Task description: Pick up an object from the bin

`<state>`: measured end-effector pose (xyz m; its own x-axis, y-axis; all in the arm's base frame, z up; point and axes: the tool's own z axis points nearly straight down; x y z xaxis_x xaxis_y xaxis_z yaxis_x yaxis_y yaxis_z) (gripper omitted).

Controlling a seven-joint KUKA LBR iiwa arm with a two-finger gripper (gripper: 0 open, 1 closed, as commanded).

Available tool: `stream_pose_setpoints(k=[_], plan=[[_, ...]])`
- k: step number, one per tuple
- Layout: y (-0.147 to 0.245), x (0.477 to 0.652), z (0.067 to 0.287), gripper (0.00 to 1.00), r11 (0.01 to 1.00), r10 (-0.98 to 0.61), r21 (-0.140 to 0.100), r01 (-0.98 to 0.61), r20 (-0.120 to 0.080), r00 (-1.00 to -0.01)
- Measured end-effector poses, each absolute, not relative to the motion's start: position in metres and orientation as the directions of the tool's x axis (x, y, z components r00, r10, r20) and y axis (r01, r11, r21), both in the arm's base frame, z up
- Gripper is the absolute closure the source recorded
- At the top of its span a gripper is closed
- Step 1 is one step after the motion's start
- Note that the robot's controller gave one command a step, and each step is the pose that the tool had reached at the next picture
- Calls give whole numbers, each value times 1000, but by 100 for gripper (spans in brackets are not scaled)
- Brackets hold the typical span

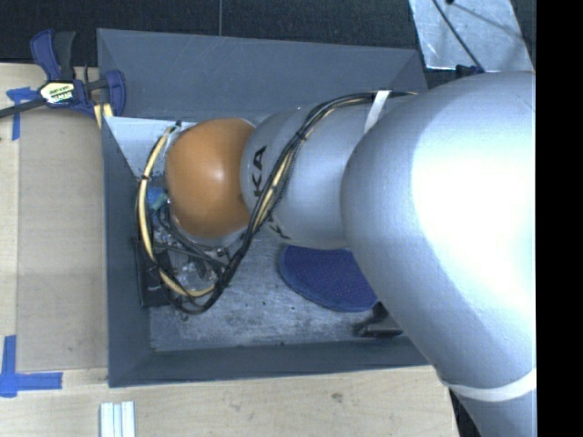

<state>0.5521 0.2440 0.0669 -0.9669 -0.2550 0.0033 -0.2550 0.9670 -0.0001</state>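
1. The end effector [182, 280] is low over the left part of the bin [255, 62] floor, under the orange cover [205, 176] and its cables. Whether it is open or shut, or has anything in it, I cannot tell.
2. Nothing can be made out beneath it. The nearest thing is a blue disc [328, 276] at lower centre of the frame, just right of the end effector and partly under the arm [437, 198].
3. To do this well, I judge it should keep off the left wall, close only once a thing sits squarely inside, then lift straight up.
4. The disc looks flat, thin and rounded, dark blue on the speckled grey floor. It is probably hard to grip unless taken by its edge.
5. A small dark thing [378, 324] lies at lower right. I cannot tell its kind.
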Motion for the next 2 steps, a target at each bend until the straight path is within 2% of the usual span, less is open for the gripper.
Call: stream_pose_setpoints(k=[1,2], plan=[[218,542,101,0,812,-584,-1,-584,1,-812],[243,560,100,0,441,-898,-2,-898,-5,-441]])
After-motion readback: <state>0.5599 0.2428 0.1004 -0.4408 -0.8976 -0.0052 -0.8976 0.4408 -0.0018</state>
